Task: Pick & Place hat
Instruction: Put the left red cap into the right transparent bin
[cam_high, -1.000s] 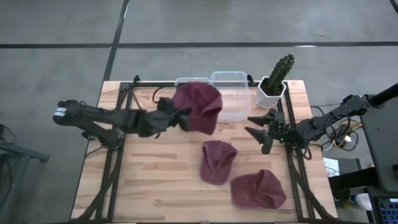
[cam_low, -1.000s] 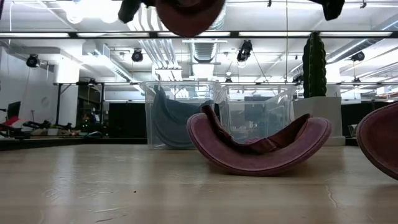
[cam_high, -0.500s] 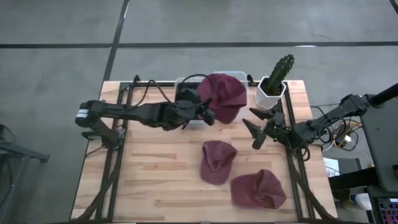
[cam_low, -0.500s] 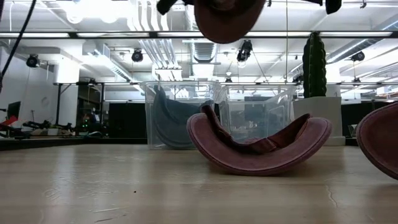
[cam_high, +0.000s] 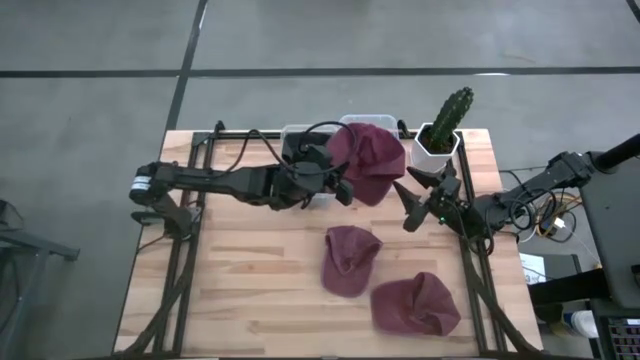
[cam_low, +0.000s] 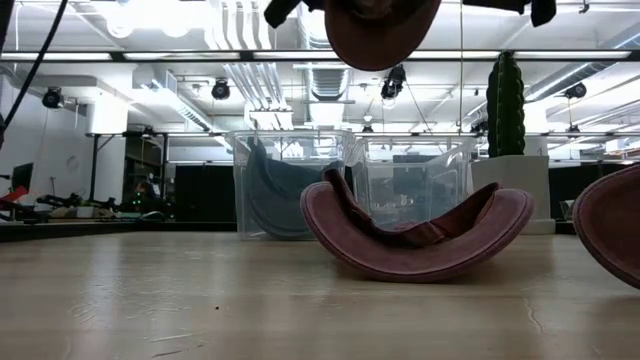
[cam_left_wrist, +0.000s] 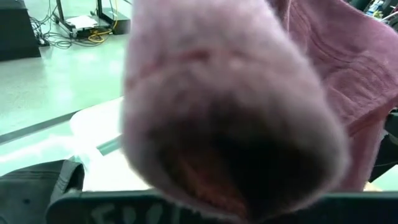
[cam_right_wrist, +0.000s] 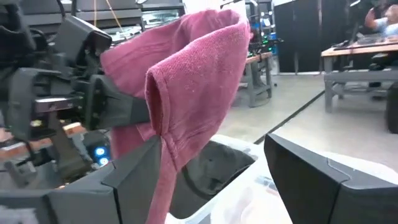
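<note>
A maroon hat (cam_high: 368, 160) hangs in the air above the clear bins, held by my left gripper (cam_high: 338, 183), which is shut on it. In the low view the hat (cam_low: 382, 30) sits at the top edge. It fills the left wrist view (cam_left_wrist: 236, 106). My right gripper (cam_high: 408, 202) is open just to the right of the hat, its fingers pointing at it. In the right wrist view the hat (cam_right_wrist: 186, 81) hangs just beyond the gripper's spread fingers (cam_right_wrist: 214, 158). Two more maroon hats (cam_high: 350, 258) (cam_high: 415, 305) lie on the table. My left gripper pinches the hat at its left side (cam_right_wrist: 140, 109), coming level from the table's left. Whether it has one layer or several is hidden by the cloth itself. The hat is lifted clear and droops slack below and beyond the fingers.
Two clear bins stand at the far edge: the left one (cam_high: 300, 135) holds a dark grey cloth, and the right one (cam_high: 375, 128) is under the hat. A cactus in a white pot (cam_high: 443, 128) stands to their right. Bare wood (cam_high: 240, 280) lies at the near left.
My left gripper has carried the hat toward the table's right and far edge, from in front of the left bin to over the right bin. The hat has stayed lifted. My right gripper has moved a little toward the hat and stayed open.
</note>
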